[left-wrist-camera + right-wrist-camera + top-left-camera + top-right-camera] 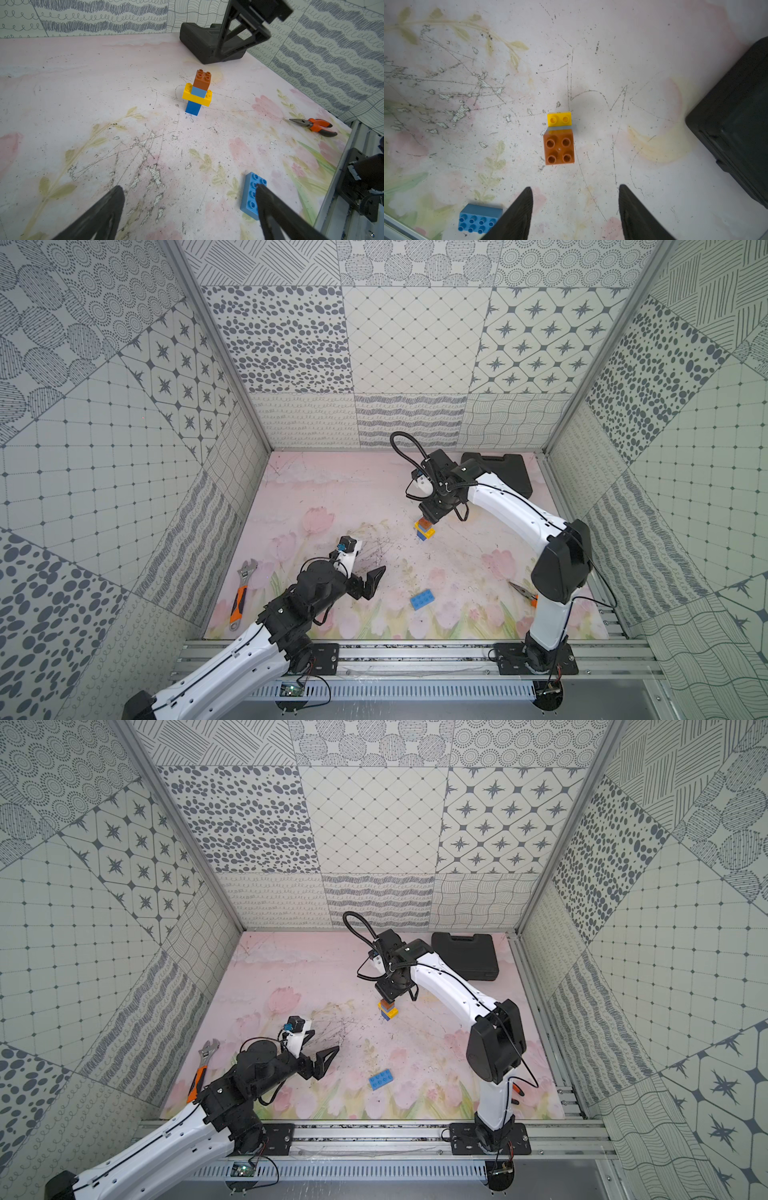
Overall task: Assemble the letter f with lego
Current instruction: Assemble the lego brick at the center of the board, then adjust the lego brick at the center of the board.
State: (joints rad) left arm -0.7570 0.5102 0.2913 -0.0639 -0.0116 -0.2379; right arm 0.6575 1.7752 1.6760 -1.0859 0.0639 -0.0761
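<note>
- Left arm [232, 659] is closest to us, low by the near rail. Left gripper [189, 187] is spread wide and empty, near the long blue brick [249, 198].
- Right arm [511, 506] reaches over mid-mat. Right gripper [575, 187] hangs above the column [424, 526], jaws apart and clear of it, holding nothing.
- Black case [505, 472] is in the far right corner, out of play.
- Column stands upright mid-mat [104, 93], long axis vertical. Bottom to top: dark blue square [193, 108], yellow brick [204, 100], light blue square [199, 91], brown brick [202, 81], studs up.
- Yellow brick's long axis is horizontal. It shows on both sides of the column, so we read it as roughly centred, not offset.
- Long blue brick lies flat and loose near the front edge, studs up, well apart from the column, long axis roughly across the table.
- We judge four of five bricks are on. Left to do: seat the long blue brick on the brown brick as the top arm.
</note>
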